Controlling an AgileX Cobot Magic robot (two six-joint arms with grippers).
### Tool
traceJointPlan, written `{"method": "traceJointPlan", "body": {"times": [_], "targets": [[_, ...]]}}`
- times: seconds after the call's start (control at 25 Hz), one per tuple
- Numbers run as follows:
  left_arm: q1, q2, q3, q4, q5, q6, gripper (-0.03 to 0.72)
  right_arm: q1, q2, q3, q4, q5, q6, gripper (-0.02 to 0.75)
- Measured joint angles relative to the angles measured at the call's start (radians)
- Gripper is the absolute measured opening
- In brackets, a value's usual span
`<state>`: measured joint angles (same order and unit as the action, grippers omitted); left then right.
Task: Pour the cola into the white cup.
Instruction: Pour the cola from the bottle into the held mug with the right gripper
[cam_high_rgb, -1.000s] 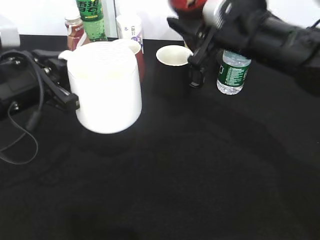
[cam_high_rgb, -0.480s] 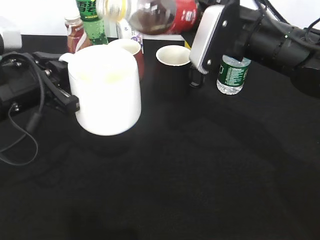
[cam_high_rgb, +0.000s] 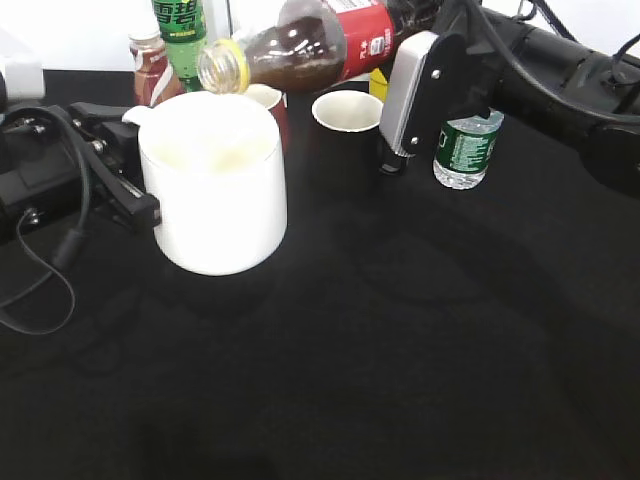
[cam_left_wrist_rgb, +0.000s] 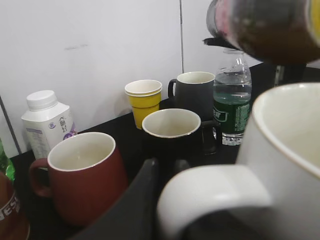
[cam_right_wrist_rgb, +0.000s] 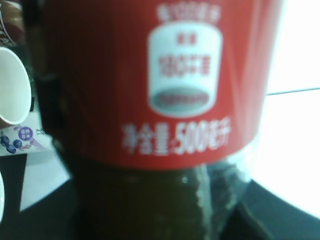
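The right gripper holds the cola nearly level, neck just above the white cup, whose handle the left gripper holds

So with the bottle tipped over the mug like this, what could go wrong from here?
1. The cola bottle has its cap off, so tilting may pour too fast.
2. The neck sits above the far rim of the white cup, not its middle; cola could spill onto the black table.
3. The left gripper holds the cup only by its handle side, so a bump from the neck could tip it toward the red mug behind.
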<state>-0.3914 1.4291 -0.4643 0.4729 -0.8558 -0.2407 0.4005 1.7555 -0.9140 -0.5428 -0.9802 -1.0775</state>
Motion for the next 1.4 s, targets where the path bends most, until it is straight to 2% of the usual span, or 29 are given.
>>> {"method": "traceJointPlan", "body": {"times": [0.48,1.4], "targets": [[0.0,0.0,0.0,-0.007,0.0,0.0,0.062,0.0,0.0,0.0,0.013,-0.011,-0.114,0.385],[0.0,0.0,0.0,-0.006,0.008,0.002,0.062,0.0,0.0,-0.004,0.021,-0.026,-0.164,0.385]]}}
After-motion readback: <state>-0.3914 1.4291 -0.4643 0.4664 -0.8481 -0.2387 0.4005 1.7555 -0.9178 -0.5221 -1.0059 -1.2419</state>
